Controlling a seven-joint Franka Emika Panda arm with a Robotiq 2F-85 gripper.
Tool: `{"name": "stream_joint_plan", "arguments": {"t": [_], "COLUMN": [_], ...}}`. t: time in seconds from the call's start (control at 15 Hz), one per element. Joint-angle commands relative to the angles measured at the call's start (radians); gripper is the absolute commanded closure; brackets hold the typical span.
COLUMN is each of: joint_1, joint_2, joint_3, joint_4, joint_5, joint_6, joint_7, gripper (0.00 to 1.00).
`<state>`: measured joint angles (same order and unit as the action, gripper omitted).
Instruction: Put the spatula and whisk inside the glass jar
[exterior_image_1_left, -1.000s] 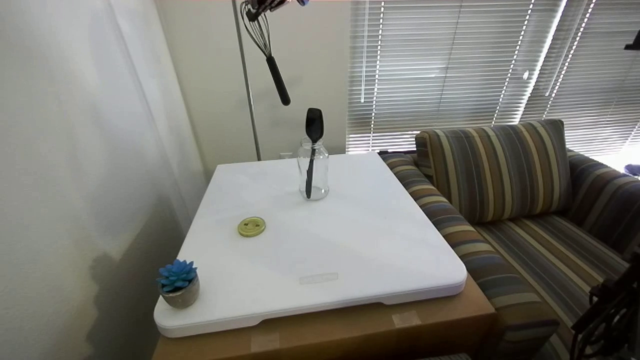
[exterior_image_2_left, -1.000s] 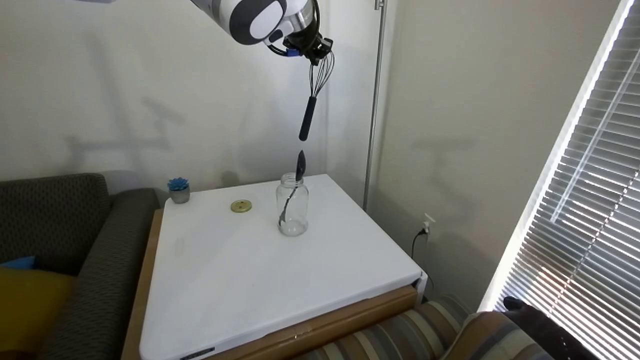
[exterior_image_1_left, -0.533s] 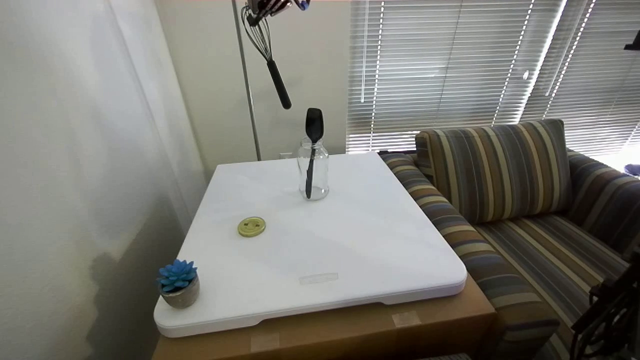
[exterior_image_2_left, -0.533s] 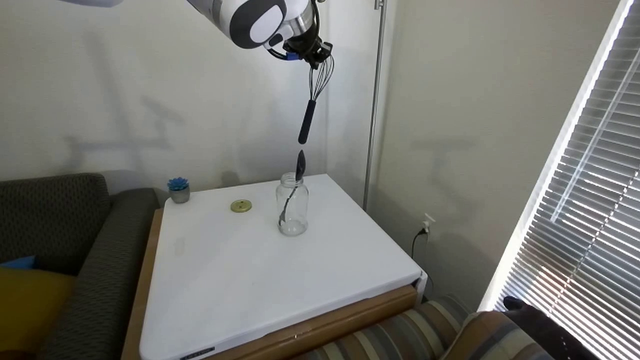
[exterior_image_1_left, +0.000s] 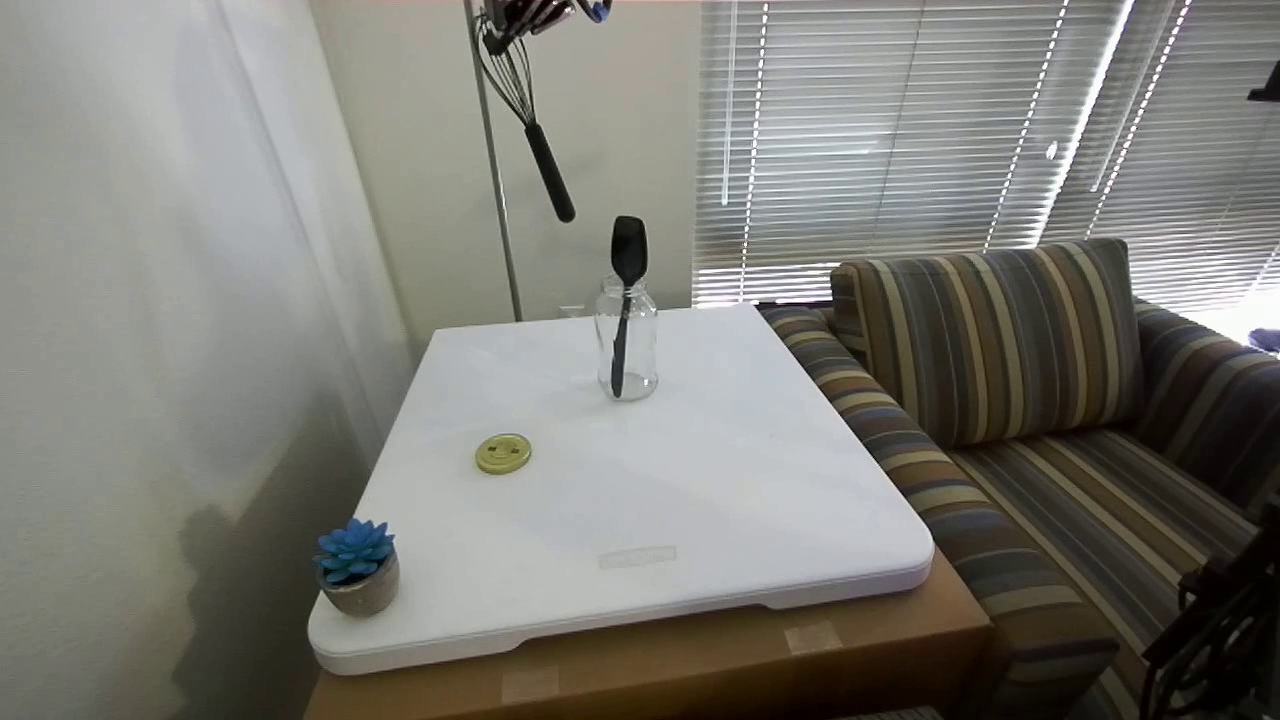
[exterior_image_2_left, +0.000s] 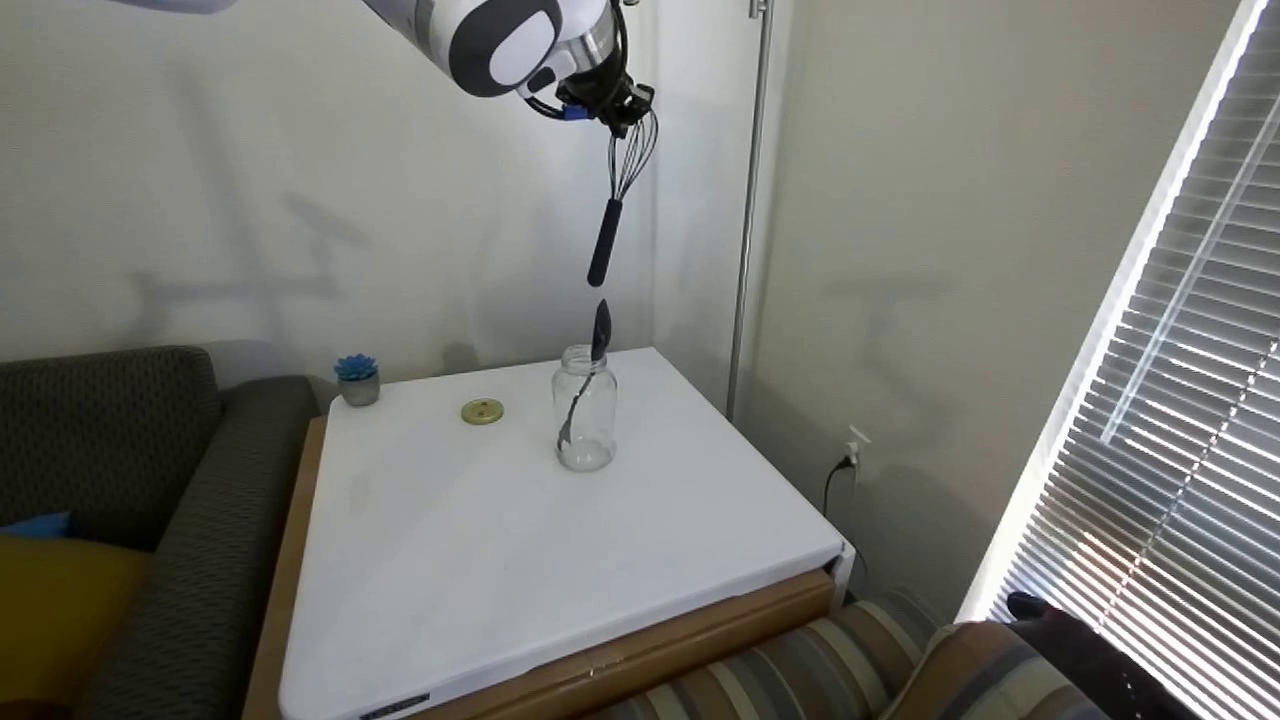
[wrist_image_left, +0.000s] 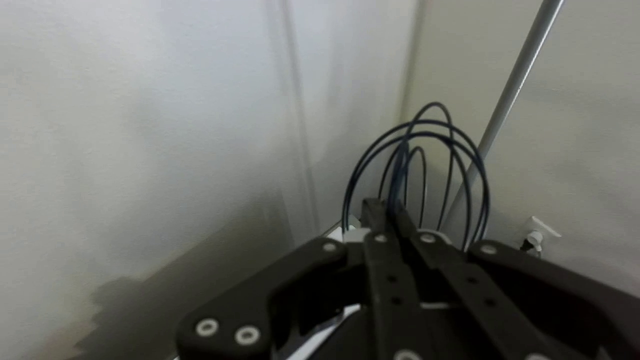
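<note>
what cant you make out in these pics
In the wrist view: the whisk, its handle hidden behind the hand.
In an exterior view: the arm, cut off by the top edge.
In an exterior view: the yellow disc, its marks too small to read.
In an exterior view: the dark label on the tabletop, too blurred.

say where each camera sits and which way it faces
Wrist view: behind the gripper, facing the whisk and a wall corner; gripper shows.
An exterior view: near the succulent, facing the table and blinds; gripper partly shows.
An exterior view: near the striped armchair, facing the wall; arm and gripper show.
Both exterior views share whisk, spatula and glass jar.
</note>
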<state>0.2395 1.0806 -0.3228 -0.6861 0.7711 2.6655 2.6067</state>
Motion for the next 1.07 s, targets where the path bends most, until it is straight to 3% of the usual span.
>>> {"name": "stream_joint_plan", "arguments": {"t": [0.0,0.47,1.0], "joint_1": [0.041,0.140,0.185], "joint_2": [-0.089,-0.179,-0.286], "joint_3": [-0.061,-0.186,-0.128], "joint_4": [-0.132,-0.321,-0.470], "joint_5": [0.026,0.025,0.062], "joint_6": [-0.030,-0.115,-0.049], "joint_7": [0.000,0.002,-0.056], "gripper": [0.99,0.99,0.99]}}
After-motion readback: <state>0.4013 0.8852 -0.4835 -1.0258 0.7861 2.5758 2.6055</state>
